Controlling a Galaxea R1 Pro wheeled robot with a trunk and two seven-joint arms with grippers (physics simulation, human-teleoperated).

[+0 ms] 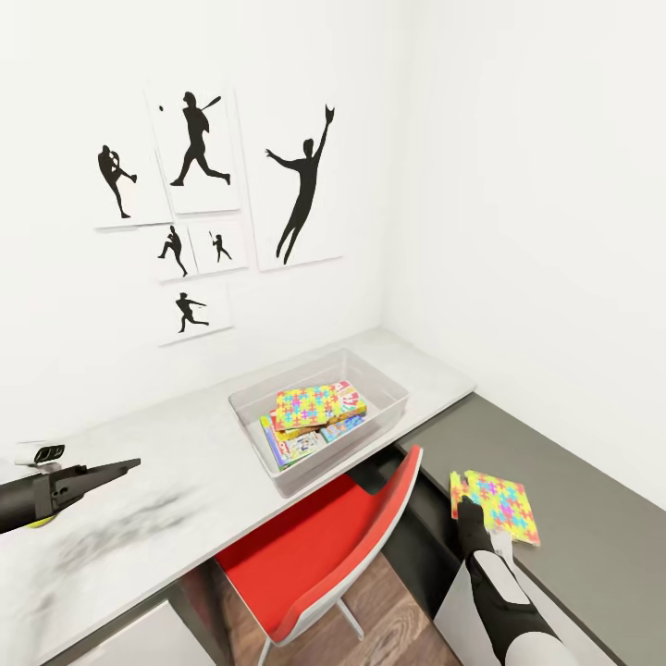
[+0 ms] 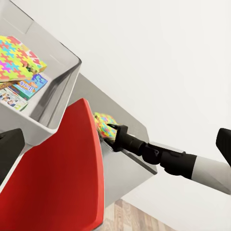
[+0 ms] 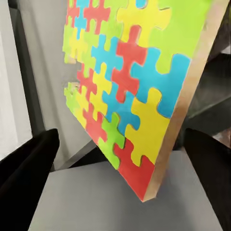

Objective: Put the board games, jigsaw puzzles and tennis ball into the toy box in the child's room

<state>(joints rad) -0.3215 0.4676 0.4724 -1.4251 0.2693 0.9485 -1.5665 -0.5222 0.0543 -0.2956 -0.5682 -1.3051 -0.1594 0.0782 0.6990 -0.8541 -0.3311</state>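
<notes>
The toy box (image 1: pixel 388 412) stands on the pale table (image 1: pixel 166 444). In it a jigsaw puzzle (image 1: pixel 310 405) lies on top of colourful board games (image 1: pixel 298 446). A second jigsaw puzzle (image 1: pixel 499 504) lies on the table's lower dark section (image 1: pixel 592 518). My right gripper (image 1: pixel 468 514) is at its near edge; close up, the puzzle (image 3: pixel 120 77) fills the space ahead of the open fingers (image 3: pixel 29 161). My left gripper (image 1: pixel 116 467) hovers open over the table's left end, holding nothing. A yellow-green sliver, likely the tennis ball (image 1: pixel 39 524), peeks from under it.
A red chair (image 1: pixel 314 546) is tucked at the table between my arms, below the toy box. White walls close the corner behind and to the right. A small white-and-black object (image 1: pixel 42 453) lies at the table's far left. Wood floor (image 1: pixel 398 629) shows below.
</notes>
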